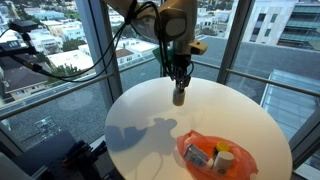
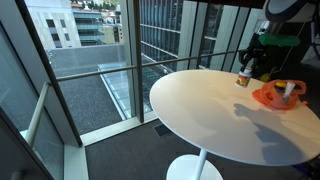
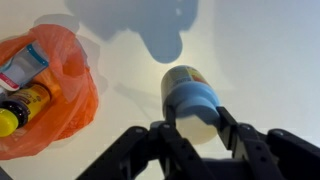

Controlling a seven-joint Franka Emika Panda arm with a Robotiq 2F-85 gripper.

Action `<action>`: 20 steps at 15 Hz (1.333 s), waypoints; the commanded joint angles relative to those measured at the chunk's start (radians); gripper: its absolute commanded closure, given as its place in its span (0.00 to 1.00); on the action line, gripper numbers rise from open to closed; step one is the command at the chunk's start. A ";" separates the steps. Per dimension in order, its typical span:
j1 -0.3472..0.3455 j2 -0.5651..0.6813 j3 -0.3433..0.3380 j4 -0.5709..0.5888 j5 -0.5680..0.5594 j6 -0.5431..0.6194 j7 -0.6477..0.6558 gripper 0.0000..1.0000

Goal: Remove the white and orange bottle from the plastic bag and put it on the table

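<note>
Surface: a round white table on a white pedestal base. The top is plain and glossy, and the arm's shadow falls across it. The room has floor-to-ceiling windows in dark frames on at least two sides, with city buildings and a lower rooftop outside.

Task item: a small white and orange bottle. In the wrist view the body reads white to pale blue, with a yellow-orange label at the end away from the camera. In both exterior views it stands upright beneath the gripper, near the table's far edge by the glass. It is outside the bag and well apart from it. Whether its base touches the tabletop cannot be told.

Claw: the fingers are pressed against opposite sides of the bottle, pinching it.

Bag: a crumpled orange plastic bag lies open on the table toward the other edge. Inside are a white packet with red marking and a dark bottle with a yellow cap.

Writing: print shows on the packet and the dark bottle, but none of it is legible. No brand can be read on the held bottle.
</note>
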 commanded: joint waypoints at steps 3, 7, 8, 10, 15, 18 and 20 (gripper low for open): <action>0.019 0.026 0.031 -0.042 -0.043 -0.020 -0.036 0.81; 0.014 0.049 0.040 -0.092 -0.054 0.014 -0.101 0.81; 0.013 0.053 0.040 -0.104 -0.053 0.031 -0.117 0.81; 0.008 0.061 0.042 -0.126 -0.044 0.065 -0.153 0.81; 0.001 0.063 0.041 -0.167 -0.037 0.136 -0.201 0.29; 0.004 0.037 0.031 -0.169 -0.048 0.102 -0.182 0.08; 0.007 0.009 0.023 -0.164 -0.063 0.053 -0.169 0.00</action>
